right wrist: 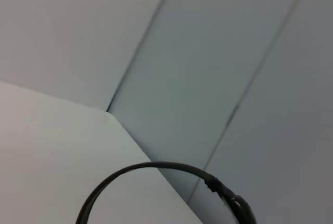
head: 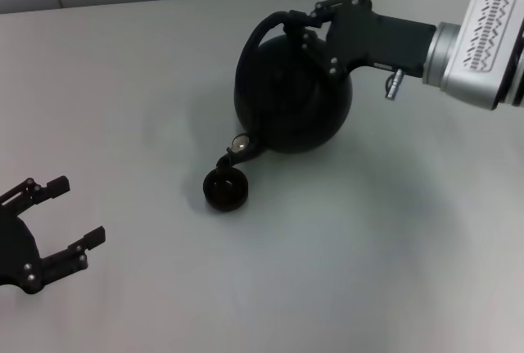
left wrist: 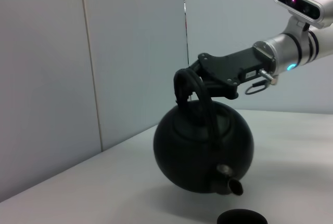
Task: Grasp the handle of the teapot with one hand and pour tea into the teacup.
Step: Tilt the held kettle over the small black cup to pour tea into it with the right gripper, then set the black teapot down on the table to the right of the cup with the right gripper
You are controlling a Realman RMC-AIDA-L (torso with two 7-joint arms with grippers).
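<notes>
The round black teapot [head: 286, 95] hangs tilted in the air, its short spout [head: 233, 152] pointing down at the small black teacup [head: 225, 190] on the table. My right gripper [head: 304, 24] is shut on the ribbed part of the arched handle [head: 270, 24]. The left wrist view shows the teapot [left wrist: 200, 151] lifted off the table, its spout [left wrist: 229, 182] just above the teacup's rim [left wrist: 242, 217], with the right gripper [left wrist: 193, 81] closed on the handle [left wrist: 195, 96]. The handle's arc [right wrist: 151, 169] crosses the right wrist view. My left gripper [head: 74, 212] is open and empty at the near left.
The pale table [head: 344, 271] stretches around the teacup. A grey panelled wall [left wrist: 104, 52] stands behind the table's far edge.
</notes>
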